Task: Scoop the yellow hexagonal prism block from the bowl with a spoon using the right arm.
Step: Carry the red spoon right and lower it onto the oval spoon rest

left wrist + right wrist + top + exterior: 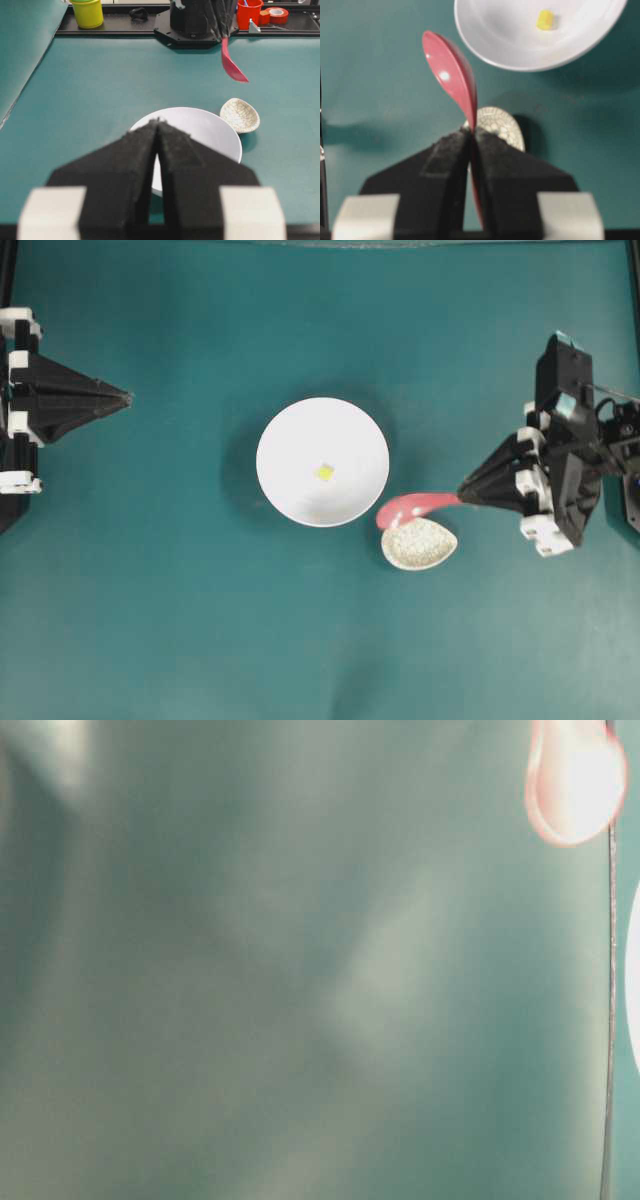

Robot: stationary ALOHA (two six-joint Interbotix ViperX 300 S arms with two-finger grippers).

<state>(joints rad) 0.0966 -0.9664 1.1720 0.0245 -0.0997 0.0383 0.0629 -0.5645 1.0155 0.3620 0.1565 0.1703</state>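
Sitting just beside the bowl (322,462), speckled dish (419,543) lies under the spoon (415,506), right gripper (470,490) clamping its handle.

1 bowl (300,490), 1 yellow block (326,472) (tiny), 1 spoon (415,506), 1 speckled dish (420,545), 2 arms

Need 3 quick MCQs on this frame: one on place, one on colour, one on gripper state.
1. Where is the yellow block?
A. in the white bowl
B. in the speckled dish
C. on the mat

2. What colour is the spoon?
A. blue
B. red-pink
C. white

3. How does the right gripper stand?
A. open, empty
B. shut on the block
C. shut on the spoon's handle

Key: 1 A, it sits inside the bowl's rim; 2 B, its scoop is glossy red-pink; 3 C, the handle runs between the closed jaws.
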